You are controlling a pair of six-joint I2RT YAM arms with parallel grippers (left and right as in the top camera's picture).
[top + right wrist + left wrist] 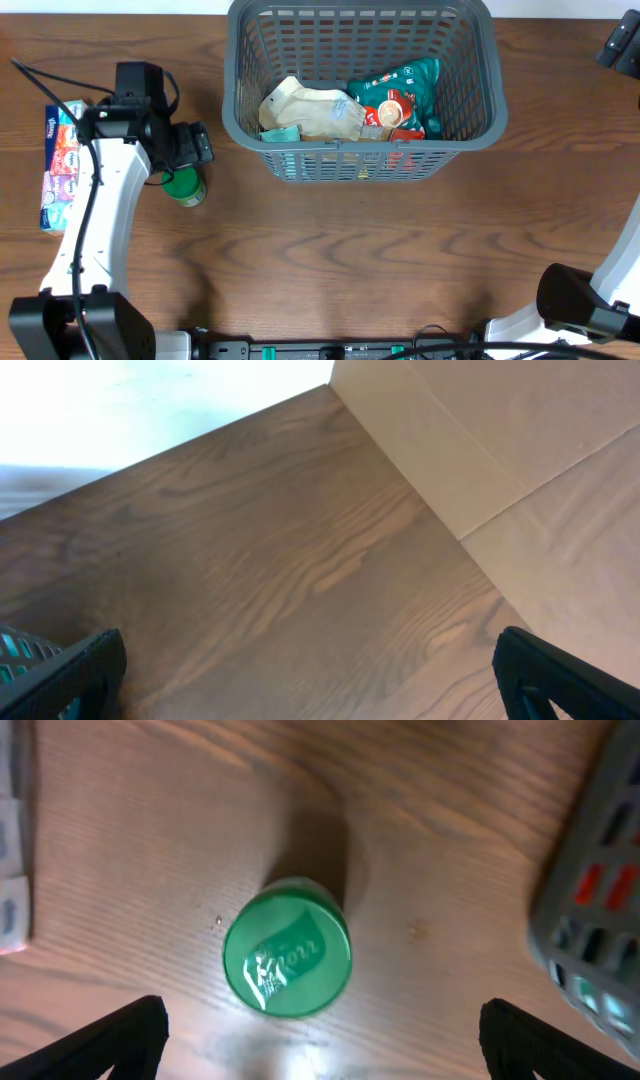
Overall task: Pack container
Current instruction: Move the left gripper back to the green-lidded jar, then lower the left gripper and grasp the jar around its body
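The container (362,140), a grey lattice basket, stands at the back centre of the wooden table. Inside it lie a beige pouch (305,108) and a green snack bag (400,95). A green can (288,952) with a printed lid stands upright left of the basket. My left gripper (320,1045) hangs open well above the table, and the can stands ahead of its wide-apart fingers, touching neither. My right gripper (315,680) is open and empty over bare wood to the right of the basket, whose corner (15,652) shows at the lower left of the right wrist view.
A pack of tissues (60,165) lies near the left table edge, left of my left arm. The basket's side (600,920) is close on the right of the can. A beige board (500,470) rises beyond the table's far right corner.
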